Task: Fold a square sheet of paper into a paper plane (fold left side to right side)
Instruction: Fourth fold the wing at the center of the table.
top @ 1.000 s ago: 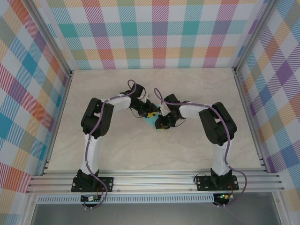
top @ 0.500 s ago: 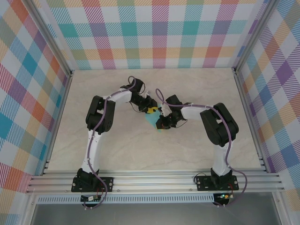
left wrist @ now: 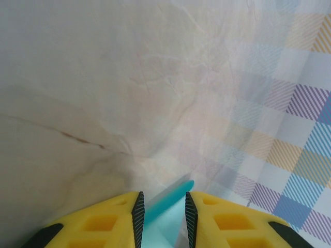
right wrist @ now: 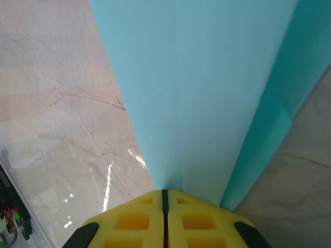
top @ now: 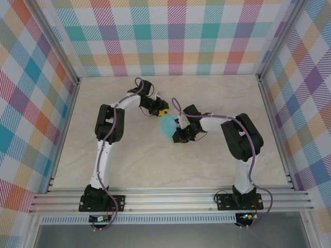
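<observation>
At table [top: 129, 160] centre: paper [top: 168, 126], turquoise, creased.
Left gripper [left wrist: 163, 199]: jaws slightly apart, paper edge between them, grip unclear.
Right gripper [right wrist: 165, 194]: closed, pinching paper.

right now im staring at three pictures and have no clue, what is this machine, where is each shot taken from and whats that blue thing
These are two robot arms, the left arm and the right arm, bolted at the near edge of a pale marble-look table inside checked walls. The wide picture looks down from above and behind them. The other two pictures come from a small camera on each wrist, so that arm's own yellow fingers show at the bottom. Between the arms is a sheet of turquoise paper, already partly folded. The right pincer is shut on its edge. The left pincer stands part open, with a paper edge between its fingers.
</observation>
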### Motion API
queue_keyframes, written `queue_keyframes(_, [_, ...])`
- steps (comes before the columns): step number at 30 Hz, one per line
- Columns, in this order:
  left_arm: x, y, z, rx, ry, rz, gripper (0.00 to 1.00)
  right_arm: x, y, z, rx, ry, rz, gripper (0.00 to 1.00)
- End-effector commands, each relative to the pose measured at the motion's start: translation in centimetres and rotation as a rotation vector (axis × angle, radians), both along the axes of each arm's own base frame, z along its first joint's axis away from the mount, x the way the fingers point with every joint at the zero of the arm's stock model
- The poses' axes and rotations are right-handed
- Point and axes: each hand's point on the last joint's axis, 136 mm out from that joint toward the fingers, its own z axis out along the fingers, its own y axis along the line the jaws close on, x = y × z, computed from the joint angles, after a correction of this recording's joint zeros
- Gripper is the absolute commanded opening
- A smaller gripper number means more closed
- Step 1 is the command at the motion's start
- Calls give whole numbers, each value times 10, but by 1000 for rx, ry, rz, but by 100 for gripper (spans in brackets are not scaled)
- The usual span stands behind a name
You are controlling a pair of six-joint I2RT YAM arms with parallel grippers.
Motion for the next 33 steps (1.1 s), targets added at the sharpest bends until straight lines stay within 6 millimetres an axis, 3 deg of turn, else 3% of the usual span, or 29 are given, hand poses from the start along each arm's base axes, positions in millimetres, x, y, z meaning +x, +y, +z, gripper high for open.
queue_keyframes(1, [20,35,50,26,-149,51,29,-34,-31,-23,-143,143,31,6])
queue_keyframes(5, [0,44,94,30,-228,43,29,-31,-30,-20,-136,141,41,6])
queue_keyframes(8, [-24,49,113,34,-268,31,29,-29,-28,-20,-127,136,34,6])
queue_keyframes(10, [-42,47,115,19,-260,14,29,-28,-28,-20,-125,137,29,6])
queue_keyframes(15, [-80,12,89,-33,-185,-89,28,-28,-29,-23,-136,139,29,7])
queue_keyframes(18, [-90,-13,67,-44,-148,-135,28,-28,-30,-24,-139,141,25,7])
queue_keyframes(27, [-80,-46,36,-45,-110,-177,27,-26,-28,-23,-134,142,12,7])
queue_keyframes(33, [-71,-37,1,47,-73,-142,27,-26,-29,-22,-139,136,12,7])
